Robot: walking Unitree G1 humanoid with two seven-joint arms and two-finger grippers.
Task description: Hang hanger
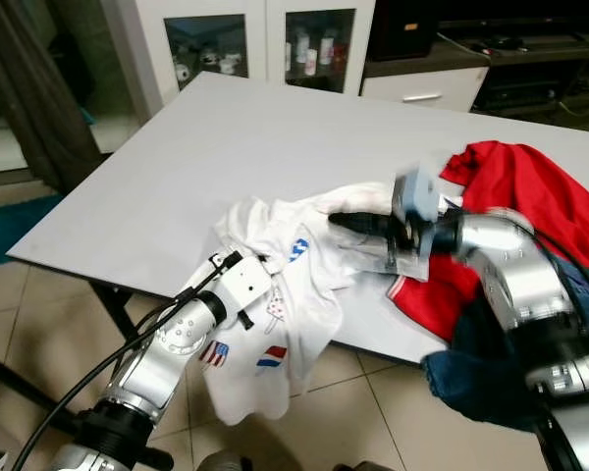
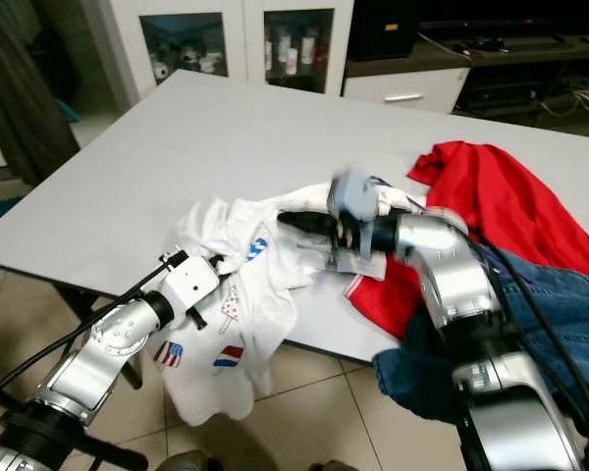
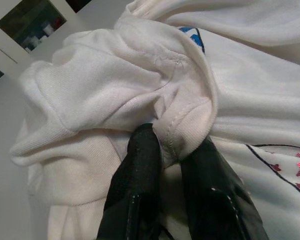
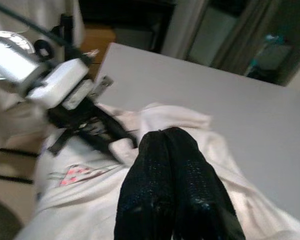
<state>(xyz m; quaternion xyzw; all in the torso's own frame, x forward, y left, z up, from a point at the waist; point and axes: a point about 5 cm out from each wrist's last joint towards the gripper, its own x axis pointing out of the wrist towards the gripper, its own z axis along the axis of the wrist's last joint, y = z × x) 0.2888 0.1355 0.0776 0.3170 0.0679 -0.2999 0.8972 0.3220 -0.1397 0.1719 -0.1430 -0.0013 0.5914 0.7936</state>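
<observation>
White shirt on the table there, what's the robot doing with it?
The left gripper pinches a fold of the white T-shirt, which hangs over the near edge of the grey table. The right gripper, fingers together, moves above the same shirt. A red garment and jeans lie alongside.

No legible text, labels, brands or numbers.

On the white shirt I find only printed emblems: small red, white and blue flag-like patches near the hem hanging off the table edge, a blue mark higher up, and a pink starred print; none carries letters I can read. The bottles in the glass-door cabinet behind the table are too small and blurred for any label to be made out.
</observation>
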